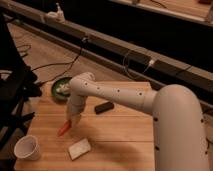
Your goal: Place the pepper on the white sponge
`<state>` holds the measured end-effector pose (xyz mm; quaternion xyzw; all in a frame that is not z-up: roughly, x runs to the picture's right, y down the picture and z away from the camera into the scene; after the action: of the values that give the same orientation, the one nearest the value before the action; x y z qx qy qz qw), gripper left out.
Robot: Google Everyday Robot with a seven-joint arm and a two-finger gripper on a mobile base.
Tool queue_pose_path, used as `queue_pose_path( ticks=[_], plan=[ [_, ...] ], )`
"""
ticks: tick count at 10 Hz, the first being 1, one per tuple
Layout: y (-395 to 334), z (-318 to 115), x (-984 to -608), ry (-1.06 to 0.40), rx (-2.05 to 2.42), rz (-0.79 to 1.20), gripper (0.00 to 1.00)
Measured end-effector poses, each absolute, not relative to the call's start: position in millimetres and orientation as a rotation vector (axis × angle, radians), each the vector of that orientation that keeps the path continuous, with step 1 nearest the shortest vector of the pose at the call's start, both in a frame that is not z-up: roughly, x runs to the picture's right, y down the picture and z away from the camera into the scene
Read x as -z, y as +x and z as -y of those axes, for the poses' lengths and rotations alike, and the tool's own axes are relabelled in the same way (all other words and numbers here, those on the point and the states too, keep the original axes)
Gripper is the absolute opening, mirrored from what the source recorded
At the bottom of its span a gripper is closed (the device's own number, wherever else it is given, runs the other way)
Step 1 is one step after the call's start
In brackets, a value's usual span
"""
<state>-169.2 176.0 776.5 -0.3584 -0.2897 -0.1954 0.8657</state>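
Note:
The red-orange pepper [64, 129] hangs tilted from my gripper [70, 122], which is shut on its upper end and holds it just above the wooden table [115, 135]. The white sponge [79, 148] lies flat on the table, a little below and to the right of the pepper, apart from it. My white arm reaches in from the right edge across the table's middle.
A black rectangular block [104, 107] lies right of the gripper. A white paper cup [27, 147] stands at the table's front left corner. A dark green bowl [62, 89] sits at the back left. A black chair [12, 95] stands left of the table.

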Motion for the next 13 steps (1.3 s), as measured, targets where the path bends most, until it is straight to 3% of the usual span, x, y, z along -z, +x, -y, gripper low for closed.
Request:
queue_pose_path(
  ticks=[6, 13],
  plan=[
    [-124, -245, -724, -0.824, 0.202, 0.52, 0.0],
    [-124, -249, -721, -0.821, 0.181, 0.527, 0.0]
  ],
)
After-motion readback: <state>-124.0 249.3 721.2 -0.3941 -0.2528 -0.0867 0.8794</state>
